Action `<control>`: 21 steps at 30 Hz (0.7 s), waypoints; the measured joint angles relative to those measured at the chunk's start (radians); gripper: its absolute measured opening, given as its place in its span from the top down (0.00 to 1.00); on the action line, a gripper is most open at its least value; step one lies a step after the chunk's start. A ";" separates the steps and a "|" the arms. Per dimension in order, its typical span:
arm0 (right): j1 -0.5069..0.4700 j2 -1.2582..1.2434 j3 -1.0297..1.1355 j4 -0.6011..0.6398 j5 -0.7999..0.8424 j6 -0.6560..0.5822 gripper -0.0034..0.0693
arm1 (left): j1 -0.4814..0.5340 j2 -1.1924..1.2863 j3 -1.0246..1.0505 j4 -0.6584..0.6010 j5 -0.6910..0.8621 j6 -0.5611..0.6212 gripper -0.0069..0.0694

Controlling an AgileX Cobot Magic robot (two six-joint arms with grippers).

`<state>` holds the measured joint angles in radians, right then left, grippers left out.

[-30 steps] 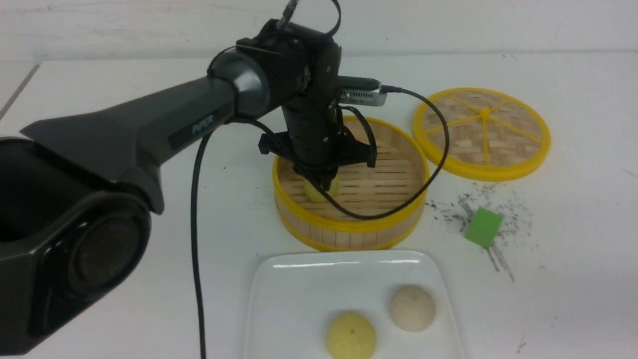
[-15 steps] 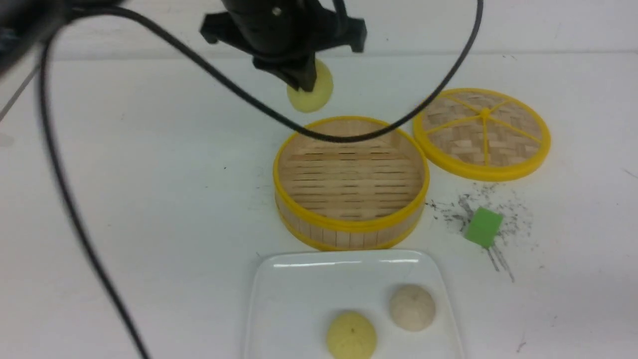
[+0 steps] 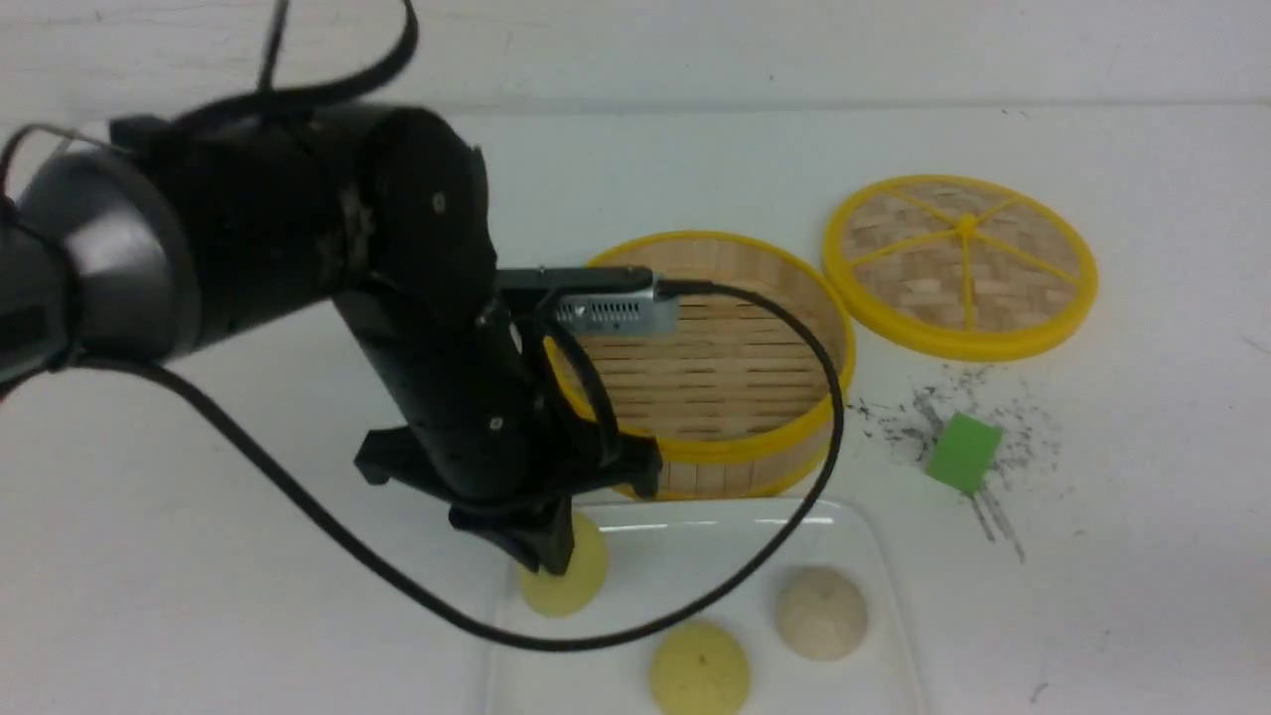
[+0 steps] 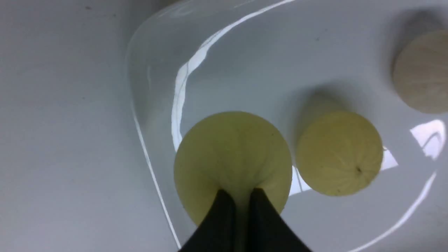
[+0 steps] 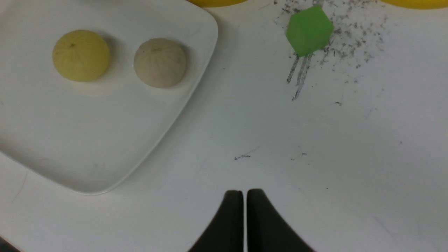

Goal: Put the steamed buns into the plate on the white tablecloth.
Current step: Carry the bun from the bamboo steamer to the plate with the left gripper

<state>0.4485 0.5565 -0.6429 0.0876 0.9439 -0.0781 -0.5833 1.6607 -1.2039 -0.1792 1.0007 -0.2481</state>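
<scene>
My left gripper (image 3: 552, 558) is closed on the pale yellow bun (image 3: 574, 584), pinching a fold of its skin between narrow jaws, as the left wrist view shows. The bun hangs directly under my fingertips, so the coming move turns on what lies below it. That is the far-left corner of the plate (image 3: 715, 556), with the bun just inside the left rim. I cannot tell whether the bun's base touches the plate yet.

The bun is round, so it has no long axis to line up and needs no turn of the wrist. As I judge it, only letting go is left, perhaps after a small shift to the right, away from the rim.

The second yellow bun (image 3: 700, 667) sits near to the right of the held one, apart from it. The off-white bun (image 3: 821, 614) lies farther right on the plate. There is bare plate between them and my corner, and that is room enough.

The plate is glossy, so a bun dropped from any height might slide or roll toward the rim and onto the white tablecloth (image 3: 199, 616).

My right gripper (image 5: 244, 193) is closed on nothing, over bare cloth right of the plate. It is farther from this bun and has no part in this step.

The bamboo steamer (image 3: 695, 452) beyond the plate looks empty where I can see into it.
</scene>
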 joint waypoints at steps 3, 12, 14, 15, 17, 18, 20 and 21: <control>0.000 0.000 0.000 0.000 0.000 0.000 0.90 | 0.000 0.030 0.020 -0.013 -0.039 0.011 0.82; 0.000 -0.043 -0.034 0.048 0.007 0.033 0.89 | 0.000 0.098 0.022 -0.033 -0.055 0.015 0.57; 0.000 -0.099 -0.078 0.045 0.037 0.035 0.89 | 0.000 0.098 0.022 -0.031 -0.056 0.015 0.45; 0.000 -0.124 -0.094 0.036 0.057 0.035 0.89 | 0.000 0.097 0.021 -0.031 -0.057 0.015 0.41; 0.000 -0.168 -0.117 0.018 0.096 0.042 0.89 | 0.000 0.095 0.014 -0.030 -0.055 0.015 0.36; 0.000 -0.197 -0.128 0.010 0.117 0.053 0.89 | 0.000 0.090 0.006 -0.027 -0.055 0.015 0.33; 0.000 -0.268 -0.156 0.003 0.164 0.105 0.89 | 0.000 0.072 -0.016 -0.016 -0.048 0.015 0.30; 0.000 -0.298 -0.163 0.000 0.169 0.125 0.89 | 0.000 0.059 -0.032 -0.005 -0.045 0.015 0.30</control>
<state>0.4485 0.2586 -0.8061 0.0878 1.1130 0.0466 -0.5833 1.7202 -1.2360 -0.1846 0.9560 -0.2328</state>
